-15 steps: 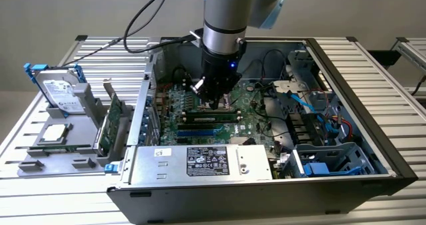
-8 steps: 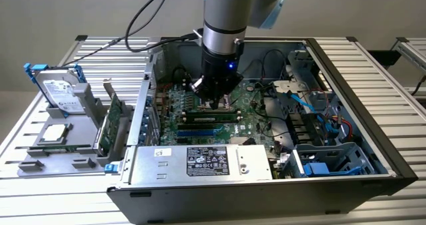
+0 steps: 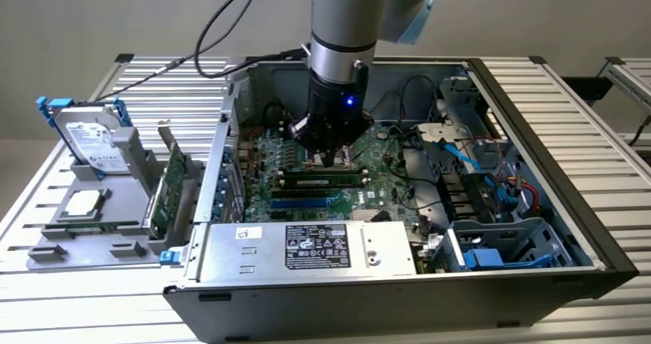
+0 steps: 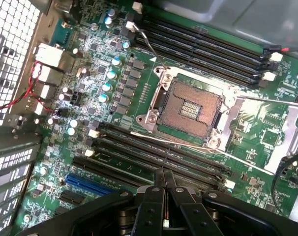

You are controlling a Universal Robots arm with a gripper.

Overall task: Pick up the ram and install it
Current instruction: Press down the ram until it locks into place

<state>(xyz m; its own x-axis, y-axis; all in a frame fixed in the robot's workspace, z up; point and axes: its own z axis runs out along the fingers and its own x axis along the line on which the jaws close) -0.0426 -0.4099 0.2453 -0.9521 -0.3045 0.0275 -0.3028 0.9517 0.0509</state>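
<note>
While arm stands vertical | end effector [image 4: 164, 178] closed, empty | over motherboard [image 4: 139, 93] slots [image 4: 159, 150]

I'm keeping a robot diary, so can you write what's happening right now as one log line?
gripper: shut, empty | position: over memory slots | ram: apparently in slot below gripper

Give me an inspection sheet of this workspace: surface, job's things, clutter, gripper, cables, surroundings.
Surface: slatted metal table carrying an open computer case.
Job's things: a green ram sits in the motherboard slots beneath the gripper; whether fully seated cannot be told.
Clutter: hard drive, green expansion card and processor in a grey holder at the exterior view's left.
Gripper: gripper shut, holding nothing, above the memory slots.
Cables: black cable from the arm; blue cable inside the case.
Surroundings: plain wall.
</note>
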